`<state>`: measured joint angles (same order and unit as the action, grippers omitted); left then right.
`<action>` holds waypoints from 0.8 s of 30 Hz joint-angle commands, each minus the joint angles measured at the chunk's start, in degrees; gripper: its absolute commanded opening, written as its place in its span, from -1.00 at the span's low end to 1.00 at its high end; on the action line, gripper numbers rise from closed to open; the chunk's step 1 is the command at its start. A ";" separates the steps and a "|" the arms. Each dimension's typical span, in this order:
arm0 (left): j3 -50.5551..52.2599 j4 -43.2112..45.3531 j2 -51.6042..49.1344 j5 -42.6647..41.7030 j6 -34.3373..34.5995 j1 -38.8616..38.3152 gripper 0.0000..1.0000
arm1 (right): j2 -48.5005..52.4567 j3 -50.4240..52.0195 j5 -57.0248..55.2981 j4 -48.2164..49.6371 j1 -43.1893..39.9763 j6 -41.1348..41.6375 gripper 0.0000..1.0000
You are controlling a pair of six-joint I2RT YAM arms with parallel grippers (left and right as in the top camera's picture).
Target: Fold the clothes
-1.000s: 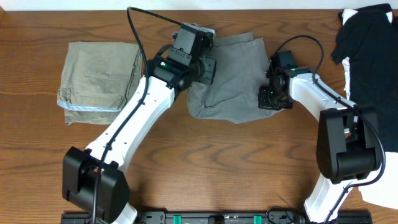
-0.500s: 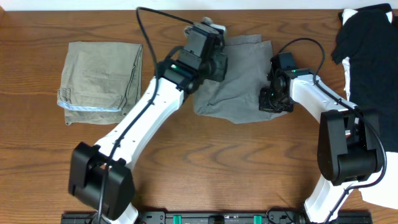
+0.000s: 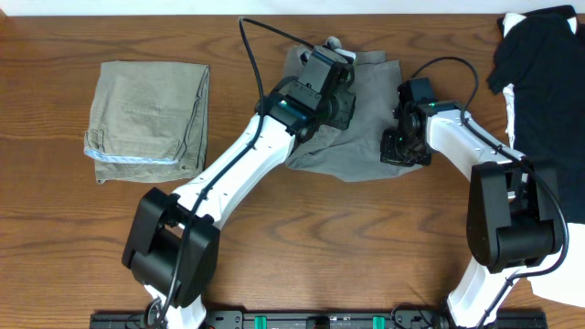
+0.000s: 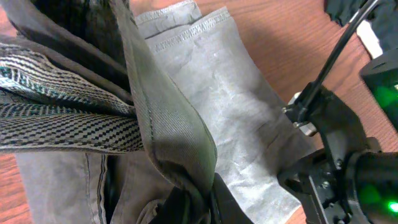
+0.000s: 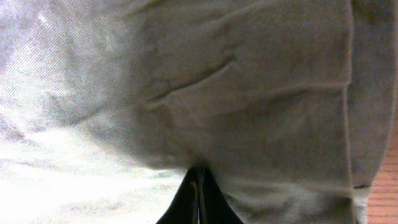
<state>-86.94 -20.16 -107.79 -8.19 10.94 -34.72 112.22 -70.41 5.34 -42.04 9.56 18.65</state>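
Grey shorts [image 3: 356,155]: rear centre of worktop [image 3: 302,247], partly doubled over. My left gripper [image 4: 198,202] is clamped on a raised fold, my right gripper [image 5: 198,193] on the right edge. Olive shorts [image 3: 146,114]: folded, far left. Black garment [image 3: 544,64]: far right corner.

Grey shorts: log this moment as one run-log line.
grey shorts: mid-fold, centre | left end effector: shut on lifted fold | right end effector: shut on right edge | khaki shorts: folded, left
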 commanded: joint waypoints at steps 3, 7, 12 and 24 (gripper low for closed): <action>-1.51 1.84 -2.73 -0.98 4.31 -0.20 -0.86 | 1.99 2.64 -0.81 -0.15 -0.17 1.31 -0.97; -1.51 2.93 -3.23 -4.76 5.51 -0.83 -0.85 | 1.99 2.64 -0.83 -0.09 -0.17 1.49 -0.98; -1.51 3.82 -3.23 -4.68 5.49 -2.64 -0.86 | 1.99 2.64 -0.81 0.07 -0.17 1.49 -0.97; -1.46 5.99 -5.75 -1.64 5.46 -3.74 -0.85 | 1.99 2.64 -0.61 0.07 -0.13 1.51 -0.97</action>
<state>-86.94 -15.18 -111.94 -10.50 15.73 -38.35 112.20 -70.37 5.43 -41.60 9.56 19.09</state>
